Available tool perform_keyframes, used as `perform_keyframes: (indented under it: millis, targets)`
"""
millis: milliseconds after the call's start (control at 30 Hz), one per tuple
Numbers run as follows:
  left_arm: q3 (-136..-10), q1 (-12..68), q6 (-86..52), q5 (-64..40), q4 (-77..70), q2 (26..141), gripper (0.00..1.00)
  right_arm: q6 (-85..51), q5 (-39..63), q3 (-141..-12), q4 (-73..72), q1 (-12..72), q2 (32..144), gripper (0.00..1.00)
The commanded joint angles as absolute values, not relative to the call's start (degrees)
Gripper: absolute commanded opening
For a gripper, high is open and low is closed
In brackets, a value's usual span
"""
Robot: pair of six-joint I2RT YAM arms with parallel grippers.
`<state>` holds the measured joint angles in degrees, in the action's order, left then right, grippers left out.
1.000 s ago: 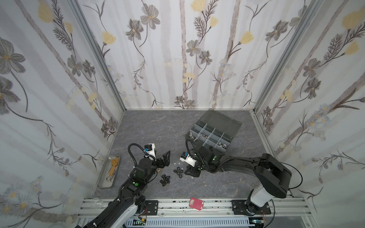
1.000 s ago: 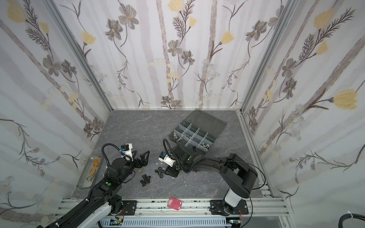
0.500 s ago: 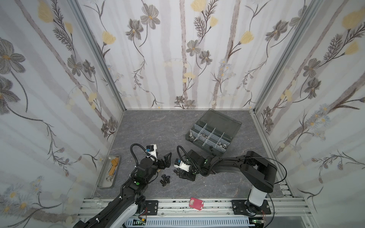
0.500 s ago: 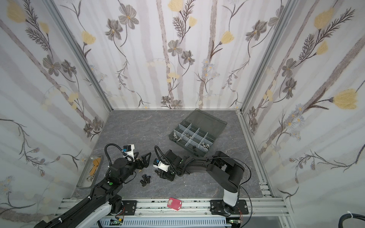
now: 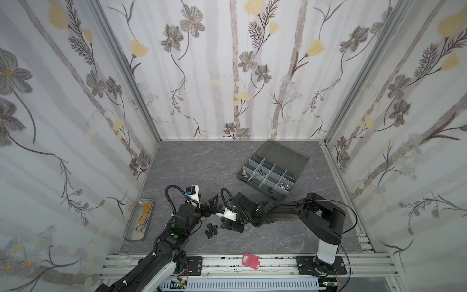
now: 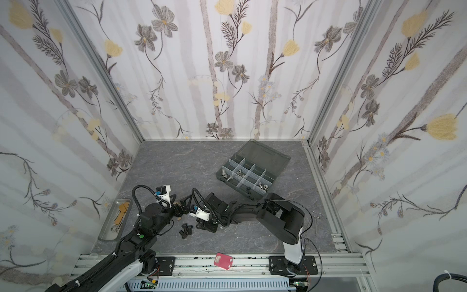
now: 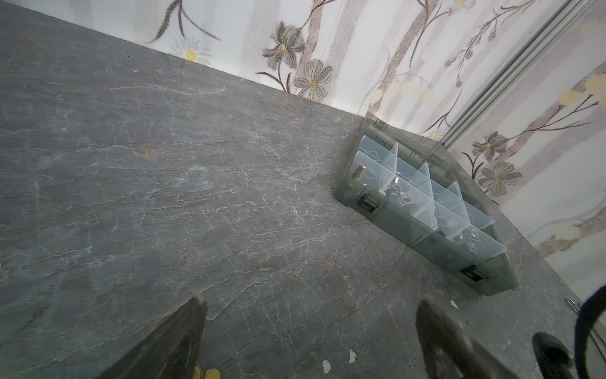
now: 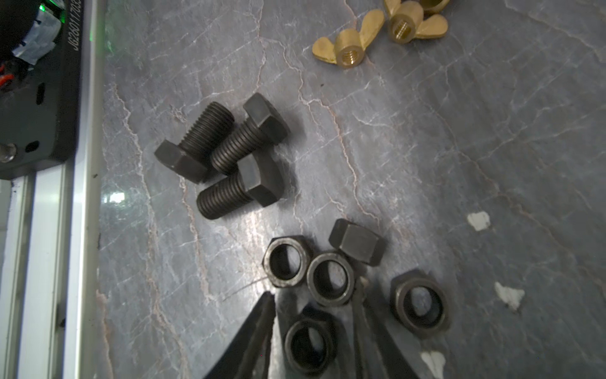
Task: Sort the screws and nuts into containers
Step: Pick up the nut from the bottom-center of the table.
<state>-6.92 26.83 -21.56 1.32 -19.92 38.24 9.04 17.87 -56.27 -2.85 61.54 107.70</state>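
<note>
right fingers (image 8: 254, 338) now leftward, narrower, astride black nut (image 8: 310, 347)

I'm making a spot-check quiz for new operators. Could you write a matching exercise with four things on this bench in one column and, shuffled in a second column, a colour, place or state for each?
Things
1. black bolts
2. wing nuts
3. organizer box
4. steel tray

Descriptions
A. brass-coloured
B. lid open, clear dividers inside
C. three lying in a touching cluster
D. against the side wall near the left arm, holding tan pieces

Pairs: 1-C, 2-A, 3-B, 4-D
</note>
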Motion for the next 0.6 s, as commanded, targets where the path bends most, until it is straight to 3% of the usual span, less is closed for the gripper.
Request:
perform_keyframes:
  millis: [0,267,567]
  targets:
    - [-6.60,26.89,-21.66,0.79,-21.93,37.97,1.00,8.62,16.16,-56.12,1.58,61.77,108.46,0.28]
    - [-6.99,26.89,-19.76,-5.10,-24.67,39.23,1.00,8.84,16.55,-54.92,1.83,59.72,104.50,0.15]
    - [-11.26,27.50,-17.08,-12.61,-31.55,48.26,1.00,2.61,21.80,-51.90,-0.69,47.52,92.57,0.12]
